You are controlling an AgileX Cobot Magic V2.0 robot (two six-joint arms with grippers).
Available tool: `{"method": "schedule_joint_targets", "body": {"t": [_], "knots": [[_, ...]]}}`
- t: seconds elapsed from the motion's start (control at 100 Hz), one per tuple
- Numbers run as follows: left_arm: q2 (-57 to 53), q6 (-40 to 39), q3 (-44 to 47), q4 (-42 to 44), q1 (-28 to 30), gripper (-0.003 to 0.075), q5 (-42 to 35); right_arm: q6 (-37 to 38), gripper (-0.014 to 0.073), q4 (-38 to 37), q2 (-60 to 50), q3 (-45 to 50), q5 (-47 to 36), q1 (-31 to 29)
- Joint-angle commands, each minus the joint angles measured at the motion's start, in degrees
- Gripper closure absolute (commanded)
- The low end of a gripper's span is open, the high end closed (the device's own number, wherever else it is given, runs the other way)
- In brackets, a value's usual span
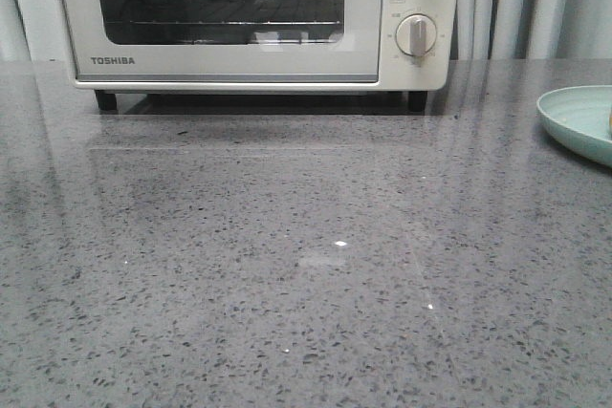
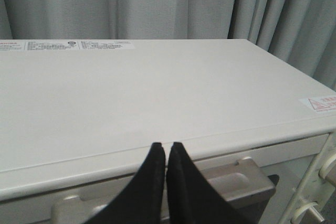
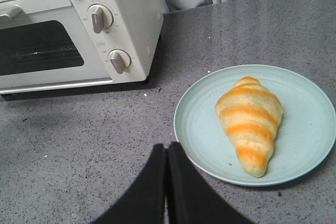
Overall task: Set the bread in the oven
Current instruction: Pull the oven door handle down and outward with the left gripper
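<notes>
On the grey speckled desk [image 1: 287, 284], a cream-white oven [image 1: 258, 16] stands at the far edge with its glass door closed. Toward 3 o'clock from it, well apart, a pale green plate [image 3: 202, 129] carries the bread [image 3: 251, 123], a golden roll with orange-brown ridges. In the right wrist view the right tool [image 3: 167, 153], fingers pressed together and empty, hangs just beside the plate's rim, with the bread toward 2 o'clock of the fingertips, its long axis running from 12 to 6 o'clock, tapered end nearer. The left tool [image 2: 166, 150], also closed and empty, hovers over the oven's top near the door handle [image 2: 239, 179]. The right arm is nearer the bread.
</notes>
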Motion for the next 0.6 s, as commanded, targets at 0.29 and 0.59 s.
{"method": "schedule_joint_targets", "body": {"t": [0.29, 0.59], "knots": [[2.79, -0.04, -2.43, 0.37, -0.62, 0.0741, -6.09, -0.68, 0.0661, 0.52, 0.98, -1.91, -3.73, 0.16], [3.62, -0.15, 0.54, 0.37, -0.62, 0.0742, 0.78, -0.68, 0.0661, 0.52, 0.98, -2.13, -4.06, 0.16]]}}
